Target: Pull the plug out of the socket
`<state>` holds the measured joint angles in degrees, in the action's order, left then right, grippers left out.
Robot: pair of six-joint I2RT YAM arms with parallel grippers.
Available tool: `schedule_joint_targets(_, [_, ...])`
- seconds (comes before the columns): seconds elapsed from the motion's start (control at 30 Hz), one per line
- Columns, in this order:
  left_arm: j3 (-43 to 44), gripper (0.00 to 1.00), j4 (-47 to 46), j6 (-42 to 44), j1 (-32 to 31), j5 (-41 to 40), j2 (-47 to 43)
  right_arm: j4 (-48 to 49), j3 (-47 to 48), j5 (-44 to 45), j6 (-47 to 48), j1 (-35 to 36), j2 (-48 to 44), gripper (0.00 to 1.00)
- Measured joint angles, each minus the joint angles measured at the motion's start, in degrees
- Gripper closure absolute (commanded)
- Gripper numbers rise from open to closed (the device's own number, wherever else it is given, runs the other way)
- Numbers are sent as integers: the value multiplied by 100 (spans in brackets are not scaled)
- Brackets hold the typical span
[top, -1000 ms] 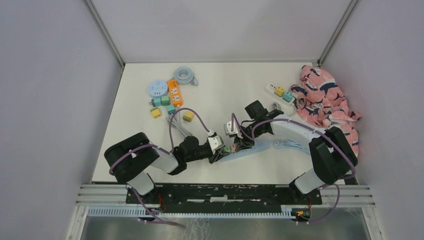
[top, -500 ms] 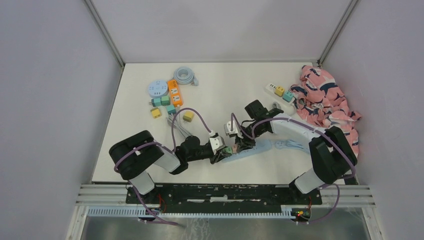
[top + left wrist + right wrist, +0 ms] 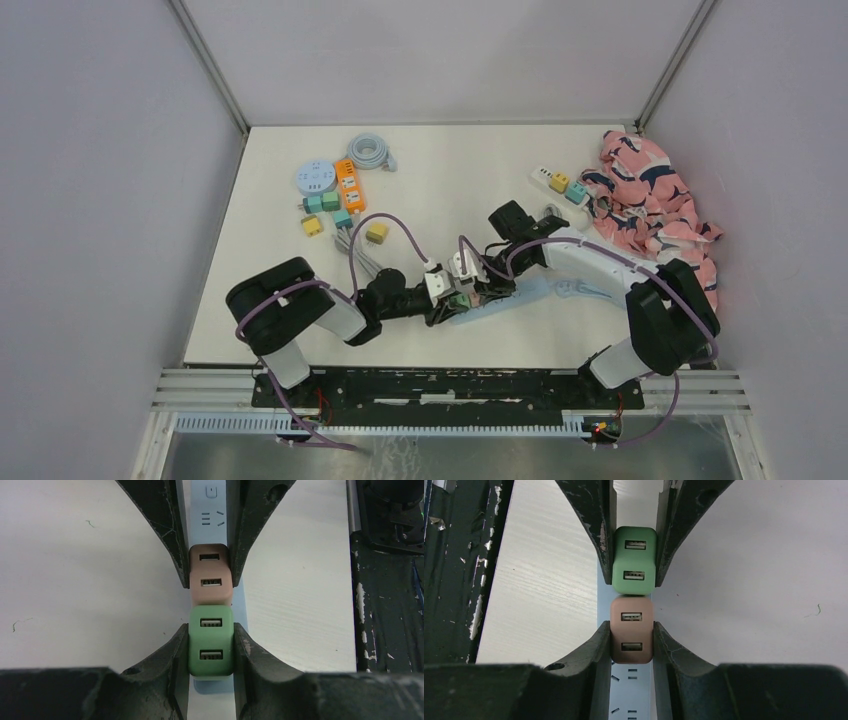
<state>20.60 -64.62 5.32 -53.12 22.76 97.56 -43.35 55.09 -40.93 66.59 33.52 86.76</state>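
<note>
Left hand [image 3: 211, 647] clamps the green plug [image 3: 211, 630] and right hand [image 3: 631, 642] clamps the tan-pink plug [image 3: 631, 622]. The two plugs touch end to end, both standing on the pale blue socket strip [image 3: 212, 510], which lies on the white counter [image 3: 75, 580] between the arms. Each plug face carries two USB ports; the strip's face shows moulded pin slots, with no marking clear enough to read as writing.

We can read no words, brands or numbers anywhere, and the pale blue power strip [image 3: 200, 500] carries only small marks that we cannot read as lettering.
</note>
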Motion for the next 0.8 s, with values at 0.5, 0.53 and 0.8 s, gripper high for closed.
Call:
schedule_joint_targets(0.5, [120, 97, 68, -98, -2, -11, 0, -382, 125, -271, 426, -289, 39, 100])
schedule_joint_targets(0.53, [120, 97, 79, -101, -7, -7, 0, -393, 125, -260, 448, -260, 39, 100])
schedule_joint_targets(0.8, [90, 97, 144, -188, 2, 28, -24, -260, 229, 125, -428, 11, 31, 100])
